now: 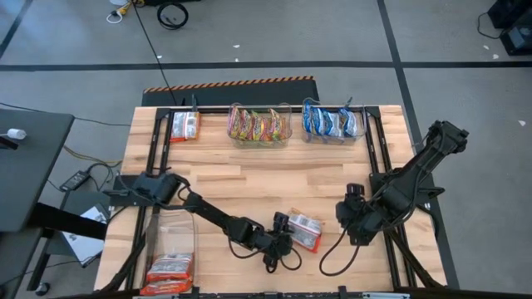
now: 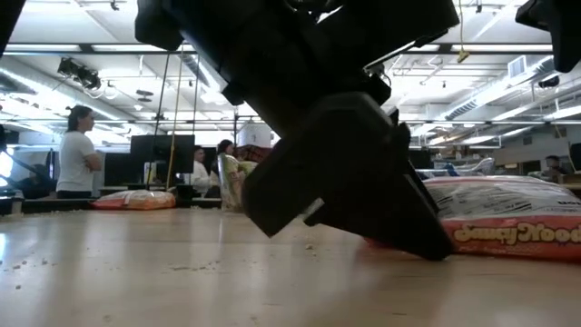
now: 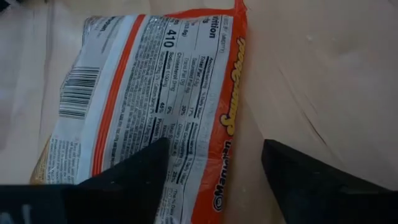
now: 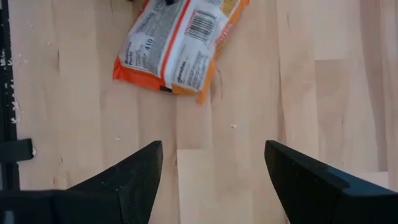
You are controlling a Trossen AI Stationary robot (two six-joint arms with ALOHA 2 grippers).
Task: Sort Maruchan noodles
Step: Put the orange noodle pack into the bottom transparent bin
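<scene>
1. We find the left gripper (image 1: 287,235) low over the front of the table (image 1: 249,183), its jaws apart. In the left wrist view one finger (image 3: 134,171) overlaps the edge of the red-orange packet (image 3: 155,93) and the other sits over bare wood. Nothing is held.

2. The packet (image 1: 306,231) lies flat on the wood, label side down, just beside the gripper toward the right arm. In the low view it rests to the right of the dark gripper body (image 2: 345,154).

3. The right gripper (image 1: 349,218) waits near the packet's other side, jaws spread wide and empty. Its wrist view shows the packet (image 4: 177,46) ahead on the table, well clear of the fingers.

4. Other noodles are already binned: red-orange in the front left tub (image 1: 170,266) and at the far left (image 1: 184,126), yellow-green in the middle tub (image 1: 259,126), blue in the right tub (image 1: 331,123).

5. We judge the step in hand to be a pick of the loose packet by the left arm.

6. To do it well, we advise straddling the packet across its short width, seating both fingers at the wood before closing.

7. Crinkly film slips; a centred grip would limit droop.

8. The front left tub looks the matching destination.
</scene>
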